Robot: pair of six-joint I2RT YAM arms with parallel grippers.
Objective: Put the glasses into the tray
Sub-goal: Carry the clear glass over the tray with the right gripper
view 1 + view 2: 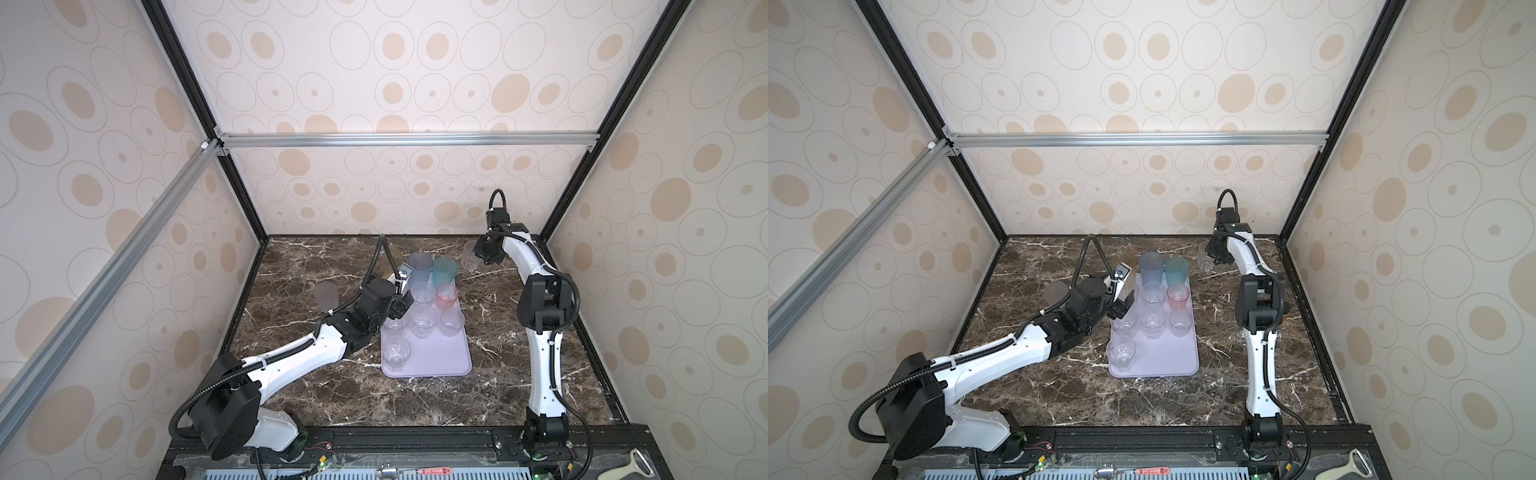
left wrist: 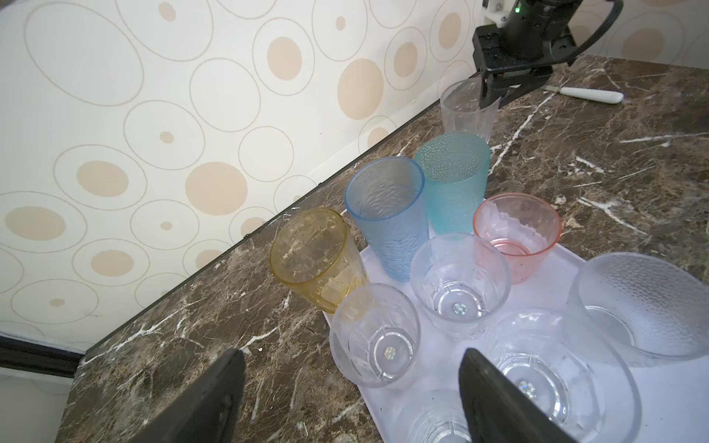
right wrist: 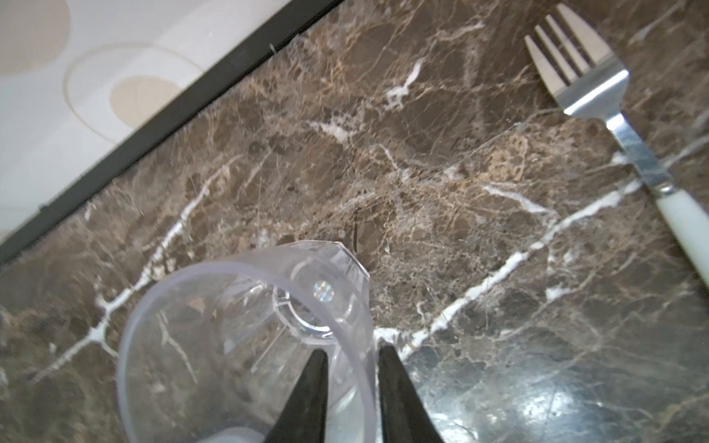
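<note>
The lavender tray (image 1: 440, 357) lies mid-table and holds grey-blue (image 1: 419, 266), teal (image 1: 444, 270) and pink (image 1: 447, 296) glasses plus several short clear ones. In the left wrist view an amber glass (image 2: 314, 261) stands at the tray's far corner. My left gripper (image 1: 401, 309) hangs open over the tray's left edge, near a short clear glass (image 2: 374, 337), with nothing between its fingers. My right gripper (image 1: 482, 253) is closing on the rim of an upright clear glass (image 1: 471, 255) at the far right, one finger inside it, one outside. A grey frosted glass (image 1: 326, 295) stands left of the left arm.
A fork (image 3: 598, 99) with a white handle lies on the marble beside the far-right glass. A peeler (image 1: 636, 465) rests on the front rail at the right. Patterned walls close in the back and both sides of the table.
</note>
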